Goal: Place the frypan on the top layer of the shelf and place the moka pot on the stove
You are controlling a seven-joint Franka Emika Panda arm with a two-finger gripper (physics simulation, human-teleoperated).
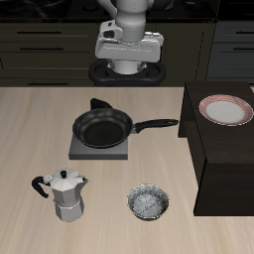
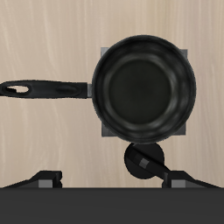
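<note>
Frypan (image 1: 101, 129) sat on the stove (image 1: 75, 150), its long handle (image 1: 157, 125) pointing toward the shelf (image 1: 220, 139). You had a stiff, lopsided load: grip the handle close to the bowl. Your gripper (image 1: 127, 65) hung above, well clear; whether it was parted I couldn't tell.

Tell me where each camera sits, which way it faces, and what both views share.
Exterior view: in front of and above the table, looking back at the arm; shows the pincer, shelf, moka pot and a metal bowl.
Wrist view: on the arm, looking straight down at the table; only dark pincer parts show at one edge.
Shared: the frypan sitting on the stove.
</note>
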